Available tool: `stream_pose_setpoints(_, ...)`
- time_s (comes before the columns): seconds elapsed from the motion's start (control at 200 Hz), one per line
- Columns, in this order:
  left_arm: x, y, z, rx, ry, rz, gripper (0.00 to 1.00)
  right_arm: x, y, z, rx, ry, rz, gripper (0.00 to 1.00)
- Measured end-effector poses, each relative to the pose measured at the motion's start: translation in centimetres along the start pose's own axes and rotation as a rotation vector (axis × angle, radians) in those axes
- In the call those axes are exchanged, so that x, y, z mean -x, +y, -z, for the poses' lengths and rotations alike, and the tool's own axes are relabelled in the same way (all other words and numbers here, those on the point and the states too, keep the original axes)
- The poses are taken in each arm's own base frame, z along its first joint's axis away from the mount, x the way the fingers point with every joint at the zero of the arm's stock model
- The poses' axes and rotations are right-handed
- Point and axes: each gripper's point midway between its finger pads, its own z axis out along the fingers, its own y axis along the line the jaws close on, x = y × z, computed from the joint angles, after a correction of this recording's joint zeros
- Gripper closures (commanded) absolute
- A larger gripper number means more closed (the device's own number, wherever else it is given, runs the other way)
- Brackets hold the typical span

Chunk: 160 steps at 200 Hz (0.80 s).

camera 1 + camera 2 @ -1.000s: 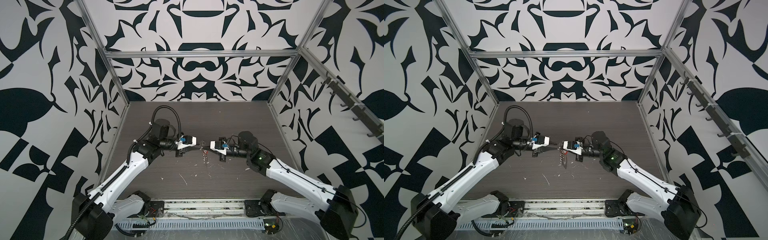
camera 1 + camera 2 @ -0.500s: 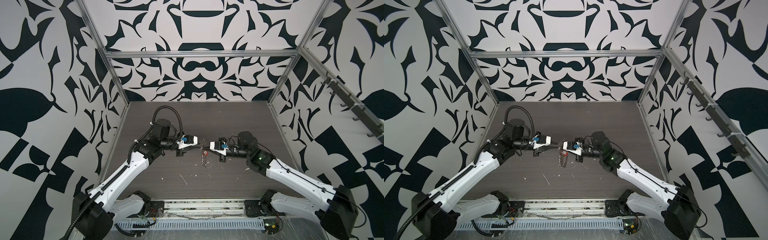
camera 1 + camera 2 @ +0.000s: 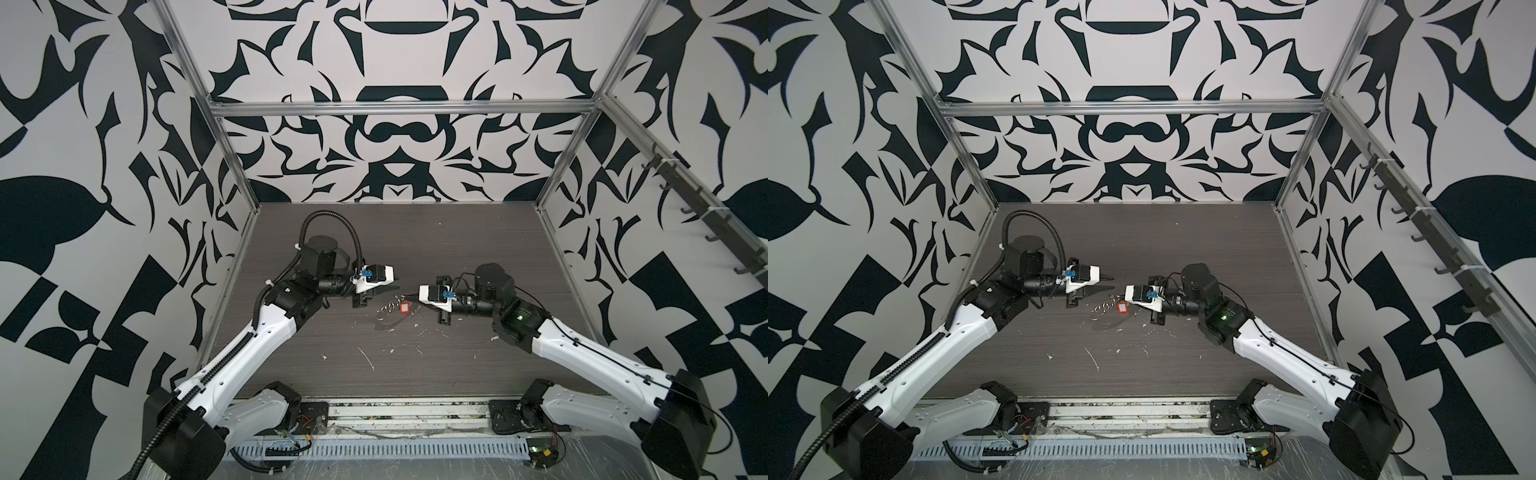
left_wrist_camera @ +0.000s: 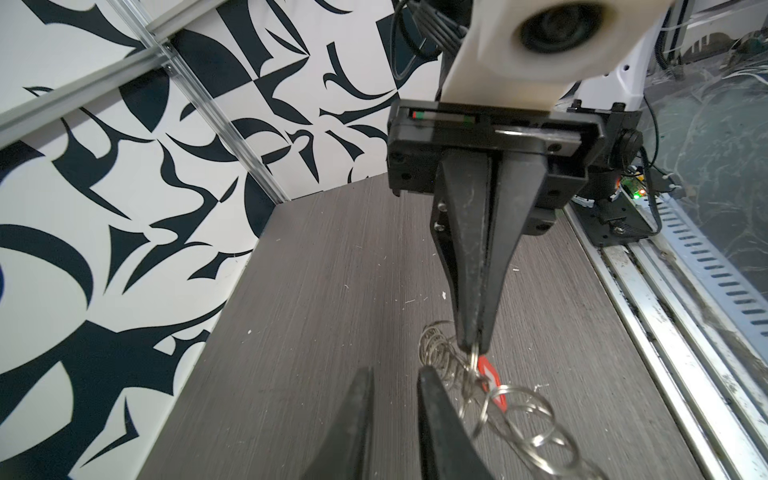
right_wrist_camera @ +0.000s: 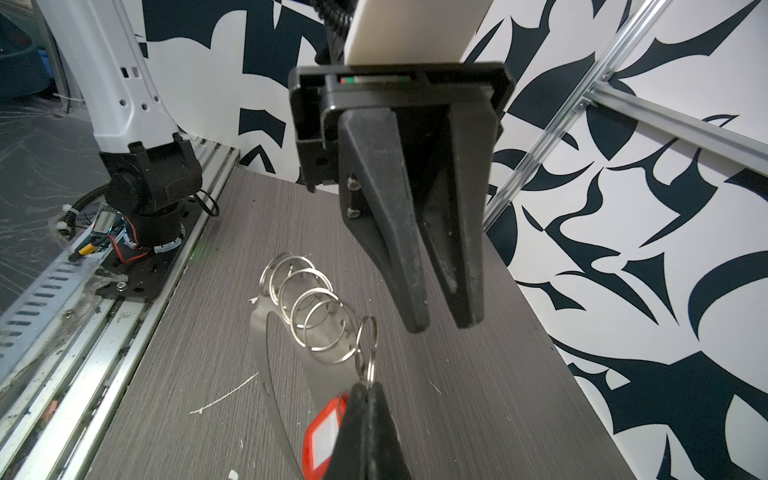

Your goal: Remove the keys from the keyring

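Observation:
My right gripper (image 5: 365, 384) is shut on a small silvery keyring (image 5: 368, 353) and holds it above the dark table (image 3: 457, 249). From that ring hang a chain of several linked silver rings (image 5: 307, 299) and a red tag (image 5: 322, 436) with a white label. I cannot make out the keys in any view. Both top views show the bunch (image 3: 388, 306) (image 3: 1100, 309) between the two grippers, over its shadow. My left gripper (image 4: 395, 372) is slightly open with nothing between its fingers. It stands just left of the bunch (image 3: 395, 283), facing the right gripper (image 3: 407, 296).
White flecks and scratches (image 3: 368, 359) dot the table in front of the grippers. A metal rail and cable duct (image 3: 395, 449) run along the front edge between the two arm bases. Patterned walls with aluminium posts (image 3: 232, 166) close off the left, back and right sides.
The left gripper has opened a little and drawn slightly back from the bunch. The chain of rings, which hung straight down, now trails to the left under the right gripper.

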Motion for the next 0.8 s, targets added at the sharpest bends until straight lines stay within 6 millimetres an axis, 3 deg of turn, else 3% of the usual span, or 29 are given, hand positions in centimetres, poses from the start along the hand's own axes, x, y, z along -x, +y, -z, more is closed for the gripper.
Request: stream_pose_setpoints(0.8, 0.5, -1.4, -0.4, -0.056, -0.039, 0.017, 0.74, 0.4, -0.3, 0.0, -0.014, -0.014, 0.005, 1.00)
